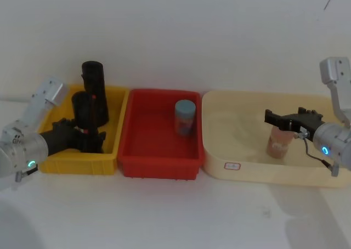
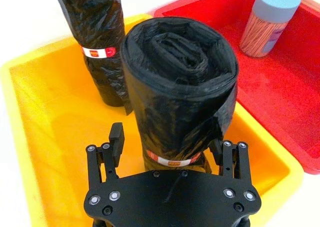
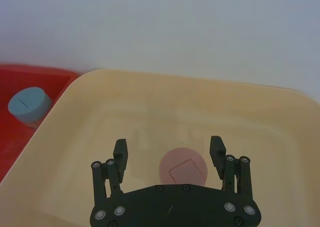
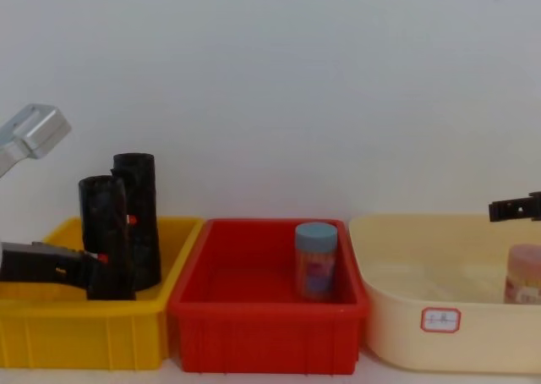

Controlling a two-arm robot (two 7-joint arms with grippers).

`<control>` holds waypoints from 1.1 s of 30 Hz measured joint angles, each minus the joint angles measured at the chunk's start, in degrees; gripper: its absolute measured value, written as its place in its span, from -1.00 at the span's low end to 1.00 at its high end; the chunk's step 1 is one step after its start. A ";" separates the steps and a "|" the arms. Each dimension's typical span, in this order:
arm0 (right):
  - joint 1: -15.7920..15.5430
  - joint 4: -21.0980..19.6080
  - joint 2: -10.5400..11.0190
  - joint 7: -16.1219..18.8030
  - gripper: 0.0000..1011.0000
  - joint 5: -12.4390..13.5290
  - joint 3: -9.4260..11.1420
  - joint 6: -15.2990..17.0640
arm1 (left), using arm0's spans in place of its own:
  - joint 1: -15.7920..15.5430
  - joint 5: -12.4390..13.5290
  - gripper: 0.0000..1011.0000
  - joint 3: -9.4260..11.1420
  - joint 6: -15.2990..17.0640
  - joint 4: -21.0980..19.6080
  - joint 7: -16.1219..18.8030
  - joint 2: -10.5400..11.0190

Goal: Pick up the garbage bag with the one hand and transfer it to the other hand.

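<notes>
The left arm comes in from the table's left front corner, its forearm with the green ring (image 1: 30,164) slanting up toward the yellow bin (image 1: 77,164), which sits at the left end of the row. The left gripper (image 1: 90,135) lies low and nearly level inside that bin. Its fingers (image 2: 117,137) are spread to either side of the garbage bag (image 2: 180,87) near the base, at the red-white label, with a gap showing on one side, so it is not clamped. That bag stands upright on the bin floor near the middle. A second roll (image 2: 97,42) stands upright just behind it toward the back wall, the two close together. Next comes the red bin (image 1: 159,167), holding a blue-lidded jar (image 1: 185,117) upright toward its right wall. Last is the cream tub (image 1: 263,169), with a pink jar (image 1: 278,142) standing on its floor near the middle. The right arm enters from the table's right edge, elbow raised and blue ring (image 1: 325,149) lit. The right gripper (image 1: 270,118) points left over the tub, fingers parted and empty — hanging just above the pink jar's lid.
</notes>
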 joint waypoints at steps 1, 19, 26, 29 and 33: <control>0.00 0.00 0.00 0.00 0.98 0.00 0.00 0.00 | 0.15 0.10 0.98 -0.07 0.07 -0.17 0.13 0.08; 0.00 0.00 0.00 0.00 0.98 0.00 0.00 0.00 | 0.95 0.77 0.33 -0.45 0.47 -1.12 0.81 0.58; 0.00 0.00 0.00 0.00 0.98 0.00 0.00 0.00 | 1.06 0.86 0.02 -0.50 0.52 -1.27 0.91 0.64; 0.00 0.00 0.00 0.00 0.98 0.00 0.00 0.00 | 1.09 0.88 -0.03 -0.51 0.53 -1.30 0.94 0.65; 0.00 0.00 0.00 0.00 0.98 0.00 0.00 0.00 | 1.11 0.90 -0.08 -0.54 0.56 -1.32 0.96 0.67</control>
